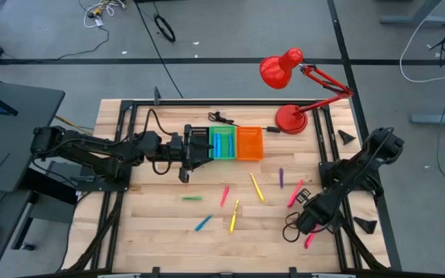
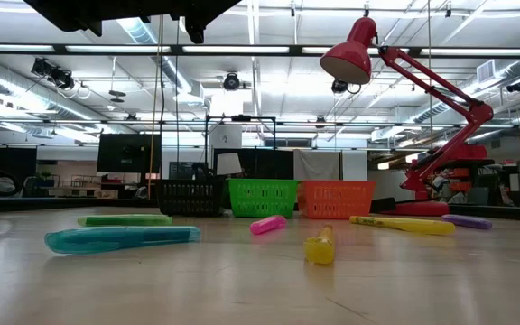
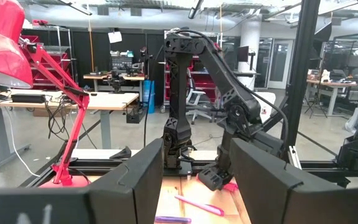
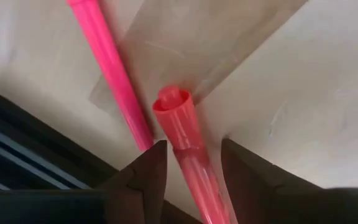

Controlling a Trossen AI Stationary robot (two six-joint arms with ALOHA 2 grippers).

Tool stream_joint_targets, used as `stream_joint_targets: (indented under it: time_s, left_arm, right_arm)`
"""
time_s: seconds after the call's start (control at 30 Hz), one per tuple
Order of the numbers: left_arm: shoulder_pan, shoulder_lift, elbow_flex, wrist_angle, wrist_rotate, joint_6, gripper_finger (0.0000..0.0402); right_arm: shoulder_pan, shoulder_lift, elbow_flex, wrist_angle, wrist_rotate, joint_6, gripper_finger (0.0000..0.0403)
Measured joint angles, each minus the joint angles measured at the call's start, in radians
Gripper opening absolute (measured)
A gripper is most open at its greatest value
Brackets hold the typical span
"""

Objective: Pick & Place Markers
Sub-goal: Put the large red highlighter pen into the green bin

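Observation:
Several markers lie flat on the wooden table: green (image 1: pixel 192 198), pink (image 1: pixel 225 195), two yellow (image 1: pixel 257 187) (image 1: pixel 234 216), blue (image 1: pixel 202 224), purple (image 1: pixel 281 177), pink (image 1: pixel 295 193). My right gripper (image 1: pixel 306 220) is low near the table's right edge and part open around a pink marker (image 4: pixel 182 124). Another pink marker (image 4: pixel 110 74) lies beside it by the edge rail, also seen from above (image 1: pixel 309 241). My left gripper (image 1: pixel 194 147) hovers open over the black bin (image 1: pixel 198 140), with nothing between its fingers (image 3: pixel 135 186). My right gripper has the pink marker between its two fingers (image 4: pixel 145 177), not yet gripped. The marker lies flat on the table, cap end forward. It is not raised off the wood; the high view hides the fingertips.
Black, green (image 1: pixel 223 143) and orange (image 1: pixel 249 143) bins stand in a row at the table's far middle. A red desk lamp (image 1: pixel 290 117) stands at the far right. A black cable loop (image 1: pixel 292 232) lies by the right gripper. Bare wood shows at the near left.

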Motion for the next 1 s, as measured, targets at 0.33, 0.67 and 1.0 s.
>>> stream_joint_targets:
  time_s: [0.33,0.67,1.0]
  left_arm:
    - [0.000,0.000,0.000,0.000,0.000,0.000,0.0193]
    - [0.000,0.000,0.000,0.000,0.000,0.000,0.0193]
    - [0.000,0.000,0.000,0.000,0.000,0.001,0.0193]
  right_arm:
    - [0.000,0.052,0.002,0.000,0.022,0.009,0.0121]
    - [0.001,0.052,0.006,-0.001,0.023,-0.003,0.0054]
    - [-0.031,0.060,0.124,-0.078,0.064,-0.058,0.0052]
